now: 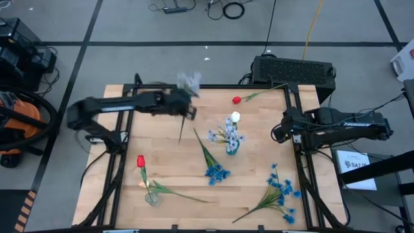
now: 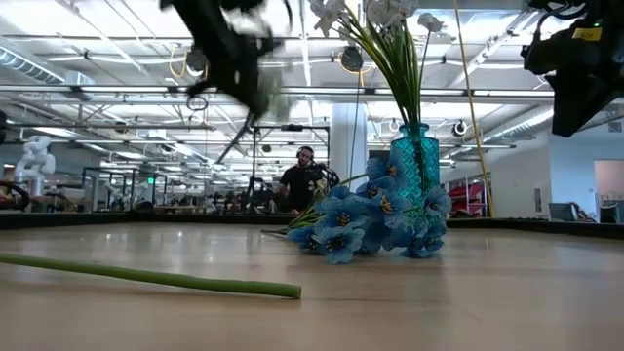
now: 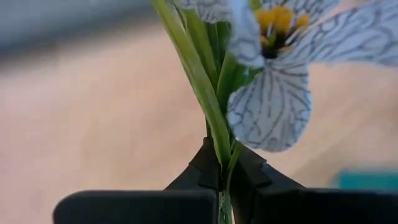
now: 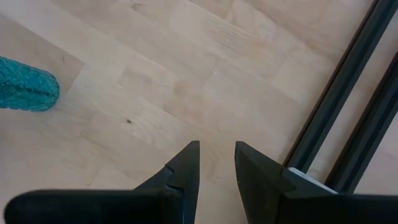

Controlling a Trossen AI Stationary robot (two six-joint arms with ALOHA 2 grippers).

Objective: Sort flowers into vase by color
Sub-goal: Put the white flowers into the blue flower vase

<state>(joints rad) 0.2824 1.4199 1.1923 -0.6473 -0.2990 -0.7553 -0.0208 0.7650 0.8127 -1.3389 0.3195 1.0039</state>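
- Your left hand [image 3: 222, 180] is clamped on the green stem of a pale grey-blue flower [image 3: 273, 99]. It holds the flower in the air over the far-left part of the counter [image 1: 168, 175], bloom toward the far edge and stem hanging down toward the boards.
- Your right hand [image 4: 216, 163] waits at the right edge of the counter, beside the black frame rail [image 4: 339, 93]. Its fingers stand a narrow gap apart and hold nothing.
- A teal vase [image 1: 231, 147] stands near the middle of the counter with pale sprays and 1 cream-white tulip [image 1: 236, 117] in it.
- A clear vase [image 1: 152, 198] at the near left holds 1 red tulip [image 1: 140, 160].
- Lying flat on the counter: a second red tulip [image 1: 237, 99] near the far edge, a bright blue spray [image 1: 217, 172] just in front of the teal vase, and a larger blue spray [image 1: 279, 191] at the near right.
- A person [image 2: 302, 180] shows in the room beyond the counter.
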